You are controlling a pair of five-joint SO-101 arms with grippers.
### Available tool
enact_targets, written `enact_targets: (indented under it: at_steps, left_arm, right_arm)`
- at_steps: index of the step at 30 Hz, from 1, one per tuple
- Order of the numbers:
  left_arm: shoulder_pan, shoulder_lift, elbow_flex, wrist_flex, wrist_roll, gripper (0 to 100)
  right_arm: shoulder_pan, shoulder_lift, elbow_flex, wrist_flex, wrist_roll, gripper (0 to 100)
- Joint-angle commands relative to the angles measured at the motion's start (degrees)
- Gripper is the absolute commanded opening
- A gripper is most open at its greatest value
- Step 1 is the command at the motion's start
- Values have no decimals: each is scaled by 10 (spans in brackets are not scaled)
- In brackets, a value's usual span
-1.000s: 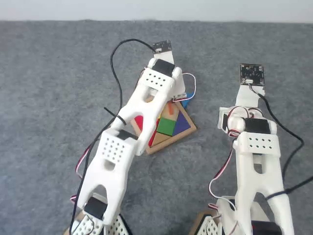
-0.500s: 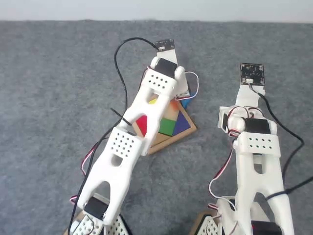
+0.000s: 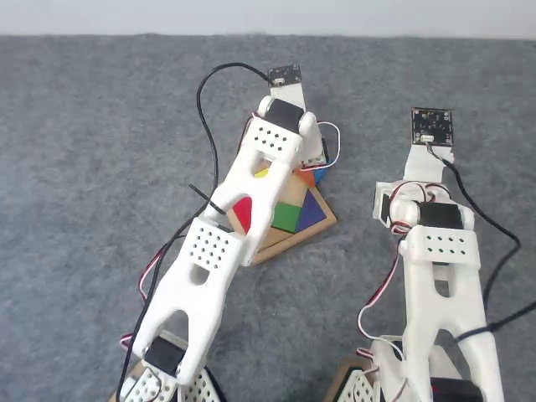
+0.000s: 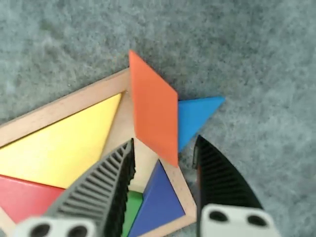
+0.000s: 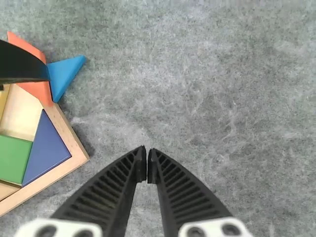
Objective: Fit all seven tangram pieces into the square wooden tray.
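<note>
square wooden tray (image 4: 64, 103) on grey counter (image 5: 222, 74), holding yellow piece (image 4: 64, 143), red piece (image 4: 19, 197), green square (image 5: 12, 158), dark blue triangle (image 4: 158, 197). orange parallelogram (image 4: 154, 116) lies askew over the tray's corner rim; light blue triangle (image 4: 195, 113) on the counter against its outer edge. left fingers (image 4: 108, 182) spread, straddling the orange tip. right fingers (image 5: 123, 182) pressed together over bare counter, well apart.

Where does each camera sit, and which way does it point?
High view: fixed above the grey mat, looking down; both white arms show, the left arm stretched over the wooden tray.
Left wrist view: on the left wrist, looking down at the tray's corner; its open left hand frames the orange parallelogram.
Right wrist view: on the right wrist, looking down at the mat; its shut right hand shows.
Both wrist views share the parallelogram and the light blue triangle.
</note>
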Motion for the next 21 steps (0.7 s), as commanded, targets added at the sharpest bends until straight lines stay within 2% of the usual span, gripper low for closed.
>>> enact_targets:
  at_steps: [1,6,13,17,21]
  left_arm:
    - [-40,-87,-19,22,-23,187]
    - [-85,-207,83,21,-41,137]
    - [-149,-477,359,-4,-62,29]
    - [-199,-629,620,-122,-87,28]
    - [-243,-780,884,-278,-132,30]
  right_arm:
    - [5,-24,-13,-26,-2,24]
    - [-15,-22,8,-66,25,20]
    - [-76,67,-58,-57,70,19]
    - [-102,167,-159,-17,78,19]
    - [-126,273,-265,1,160,19]
